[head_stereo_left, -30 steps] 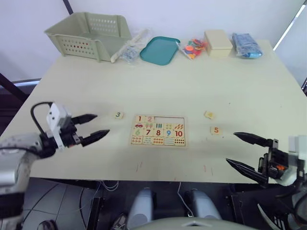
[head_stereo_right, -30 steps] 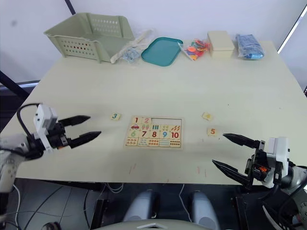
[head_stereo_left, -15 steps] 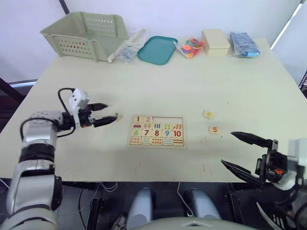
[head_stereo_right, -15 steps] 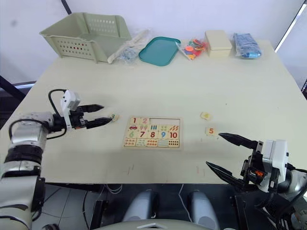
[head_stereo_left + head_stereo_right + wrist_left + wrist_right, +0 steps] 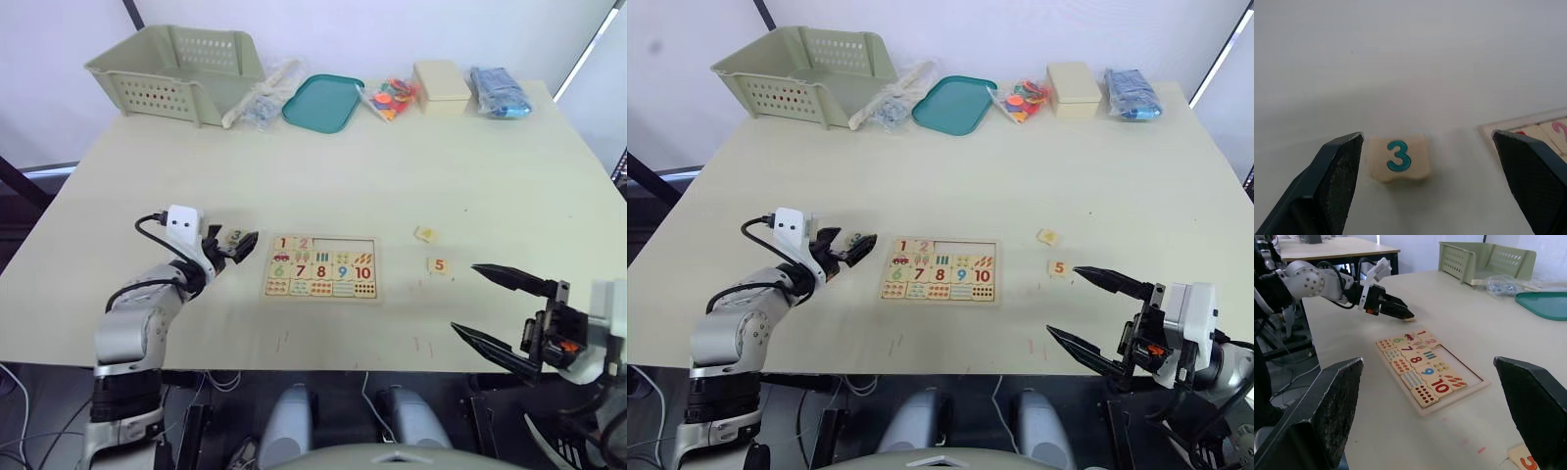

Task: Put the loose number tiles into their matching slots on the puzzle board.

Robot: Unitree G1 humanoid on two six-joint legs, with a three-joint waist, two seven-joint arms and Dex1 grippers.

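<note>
The left end effector (image 5: 1425, 181) is low over the tabletop (image 5: 392, 166), its two black fingers spread wide, and the small square light-wood tile printed with a teal 3 (image 5: 1399, 157) sits flat between them, close beside one finger and clear of the other. Nothing is gripped yet; the fingers straddle the tile, so the likely next step is to close in on it. That tile lies just off the left end of the flat rectangular light-wood puzzle board (image 5: 322, 267).

On the board, the lower rows carry the coloured numbers 6 to 10 and the counting pictures. In the top row, 1 and 2 are seated and the remaining square recesses (image 5: 347, 244) stand bare, the nearest of them waiting for the 3.

Over on the right, a wood tile with an orange 5 (image 5: 439, 264) lies near the board's right end, and another small wood tile (image 5: 425, 234), its digit too small to read, sits a little beyond it. The right end effector (image 5: 497, 305) hangs at the near edge, released, fingers wide apart, empty, near the 5 and well placed to take it.
</note>
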